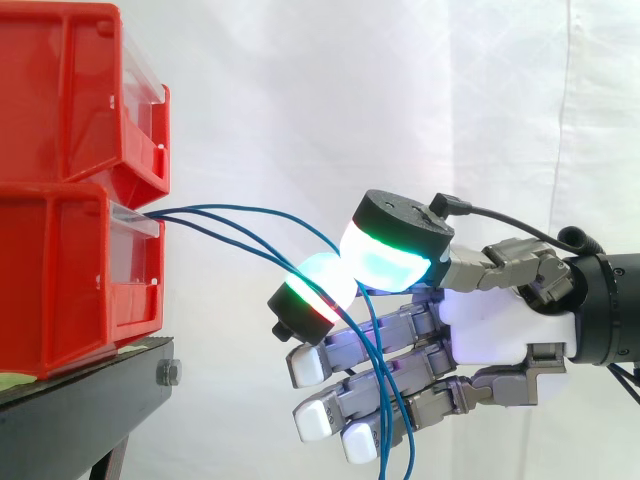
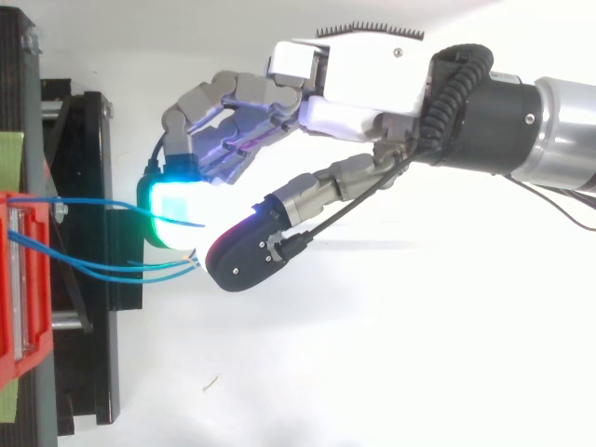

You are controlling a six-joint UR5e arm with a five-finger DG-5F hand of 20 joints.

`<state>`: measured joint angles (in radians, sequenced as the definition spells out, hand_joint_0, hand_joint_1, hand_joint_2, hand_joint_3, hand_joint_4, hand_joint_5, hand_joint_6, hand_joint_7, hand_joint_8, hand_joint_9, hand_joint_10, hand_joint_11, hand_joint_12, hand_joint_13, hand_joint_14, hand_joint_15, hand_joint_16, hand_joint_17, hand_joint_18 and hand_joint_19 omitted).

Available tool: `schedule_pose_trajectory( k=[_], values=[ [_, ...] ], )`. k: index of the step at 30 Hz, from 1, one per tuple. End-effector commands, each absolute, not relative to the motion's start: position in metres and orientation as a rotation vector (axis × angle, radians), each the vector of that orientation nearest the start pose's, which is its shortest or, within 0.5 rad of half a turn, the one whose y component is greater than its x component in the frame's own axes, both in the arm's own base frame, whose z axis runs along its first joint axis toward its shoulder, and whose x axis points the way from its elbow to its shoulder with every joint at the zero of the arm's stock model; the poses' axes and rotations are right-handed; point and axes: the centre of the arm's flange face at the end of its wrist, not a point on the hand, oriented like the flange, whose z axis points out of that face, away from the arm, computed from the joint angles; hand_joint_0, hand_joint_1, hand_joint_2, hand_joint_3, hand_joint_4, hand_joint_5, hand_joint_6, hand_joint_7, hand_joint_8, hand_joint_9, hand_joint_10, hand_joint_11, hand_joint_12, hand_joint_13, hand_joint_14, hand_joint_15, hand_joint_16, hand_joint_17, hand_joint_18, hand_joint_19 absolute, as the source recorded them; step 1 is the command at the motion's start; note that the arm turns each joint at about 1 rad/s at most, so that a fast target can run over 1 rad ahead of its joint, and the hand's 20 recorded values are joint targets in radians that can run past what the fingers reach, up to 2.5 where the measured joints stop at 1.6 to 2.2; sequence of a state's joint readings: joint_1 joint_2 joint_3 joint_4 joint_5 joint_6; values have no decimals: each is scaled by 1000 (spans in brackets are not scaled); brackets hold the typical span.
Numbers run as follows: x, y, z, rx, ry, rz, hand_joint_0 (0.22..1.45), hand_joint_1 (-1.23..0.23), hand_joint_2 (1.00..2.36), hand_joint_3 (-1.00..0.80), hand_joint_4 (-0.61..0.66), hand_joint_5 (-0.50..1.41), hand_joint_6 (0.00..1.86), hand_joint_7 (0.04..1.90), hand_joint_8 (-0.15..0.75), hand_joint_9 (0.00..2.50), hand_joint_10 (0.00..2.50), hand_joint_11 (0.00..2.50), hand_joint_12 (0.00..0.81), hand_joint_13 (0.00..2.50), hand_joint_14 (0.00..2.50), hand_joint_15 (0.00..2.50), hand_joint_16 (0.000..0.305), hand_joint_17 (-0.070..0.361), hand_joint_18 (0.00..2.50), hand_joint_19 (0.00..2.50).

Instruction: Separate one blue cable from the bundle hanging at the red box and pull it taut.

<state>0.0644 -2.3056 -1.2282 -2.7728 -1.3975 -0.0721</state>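
The two stacked bins (image 1: pixel 60 90) are bright red, with clear, colourless strips along their fronts. The cables (image 1: pixel 250 215) are plain blue, with no pattern. The hand (image 1: pixel 500 325) has a white palm and grey fingers (image 1: pixel 430 362) with white tips. Its pads are black-backed: one pad (image 1: pixel 385 262) glows white and cyan with a green edge, the other pad (image 1: pixel 318 285) is pale with a red band. The stand (image 1: pixel 80 400) is black and carries a pale green strip (image 2: pixel 9 158). The curtain (image 1: pixel 300 100) is white. The arm (image 2: pixel 568 130) is black, then silver.

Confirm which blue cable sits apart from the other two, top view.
The blue cable highest in the top view: it leaves the red box alone, with a clear gap to the other two, which run side by side.
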Motion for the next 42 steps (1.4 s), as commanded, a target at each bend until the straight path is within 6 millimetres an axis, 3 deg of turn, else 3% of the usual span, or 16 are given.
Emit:
schedule_pose_trajectory(
  k=[1,19,24,32,42],
  values=[
    [751,-102,226,1222,1184,1064,534,-667,1000,-500,-48,-219,855,978,214,650,21,807,349,684,19,525,45,102,707,499],
    [752,-102,227,1220,1182,1065,538,-637,1000,-500,-28,-213,850,992,230,701,21,813,357,750,19,568,47,105,736,562],
    [751,-102,226,1221,1183,1064,610,-634,1000,-491,-58,-208,853,1019,223,719,23,821,348,759,19,565,44,100,730,582],
    [751,-102,226,1221,1185,1065,594,-720,1025,-109,-81,-181,906,1118,239,772,24,835,347,764,20,574,43,97,742,574],
    [751,-102,226,1232,1180,1069,595,-717,1027,-36,-103,-170,918,1155,254,981,23,1183,339,850,24,675,39,87,732,552]
  ],
)
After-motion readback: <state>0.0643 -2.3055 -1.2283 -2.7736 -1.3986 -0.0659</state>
